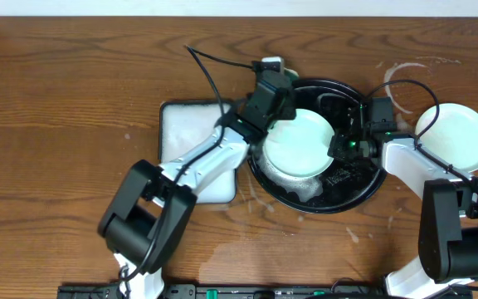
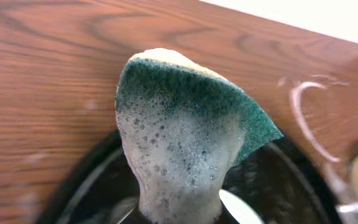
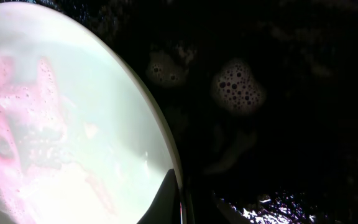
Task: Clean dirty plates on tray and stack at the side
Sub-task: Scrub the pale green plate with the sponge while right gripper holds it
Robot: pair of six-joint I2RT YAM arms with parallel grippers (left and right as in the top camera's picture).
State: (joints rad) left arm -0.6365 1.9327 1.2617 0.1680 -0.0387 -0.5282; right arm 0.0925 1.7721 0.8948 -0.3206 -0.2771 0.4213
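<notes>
The black tray [image 1: 357, 179] sits right of centre and holds suds. A mint-white plate [image 1: 299, 144] rests in it. In the right wrist view this plate [image 3: 61, 124] carries pink-red soapy smears. My right gripper [image 1: 339, 148] is shut on its right rim, with one finger [image 3: 168, 200] over the edge. My left gripper [image 1: 272, 80] hovers over the tray's back-left rim, shut on a foamy green-and-yellow sponge [image 2: 179, 130]. A second pale plate [image 1: 455, 137] lies on the table right of the tray. I see no third plate.
A white foam-filled rectangular tray [image 1: 191, 141] lies left of the black tray, under my left arm. A white ring mark [image 1: 405, 76] and wet patches [image 1: 247, 249] show on the wooden table. Cables run along my arms.
</notes>
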